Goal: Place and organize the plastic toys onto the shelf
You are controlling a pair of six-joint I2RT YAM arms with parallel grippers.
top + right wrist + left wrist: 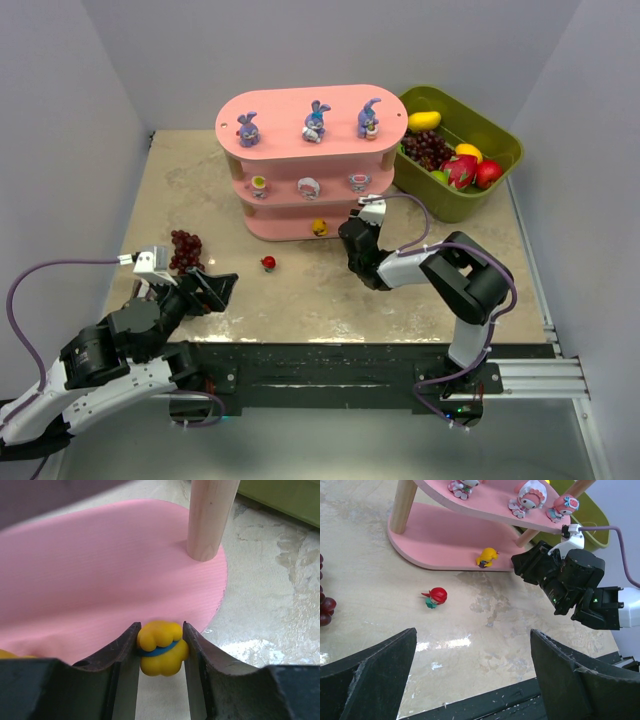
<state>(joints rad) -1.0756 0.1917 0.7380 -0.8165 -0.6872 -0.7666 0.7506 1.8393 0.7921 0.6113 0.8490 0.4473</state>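
Note:
The pink shelf (285, 115) carries three purple-blue bunnies (316, 121) on its top board and three pink-and-white toys (308, 187) on the middle board. A yellow toy (319, 227) stands on the bottom board near its front edge; it also shows in the left wrist view (486, 557). A small red toy (268, 263) lies on the table in front of the shelf (435, 596). My right gripper (160, 629) is shut on another yellow toy with a blue band (161, 652), right at the bottom board's rim (100, 555). My left gripper (472, 631) is open and empty, high over the near table edge.
A dark red grape bunch (185, 250) lies left of the red toy. An olive-green bin (500, 135) of fake fruit stands right of the shelf. A wooden shelf post (207, 515) rises just beyond the held toy.

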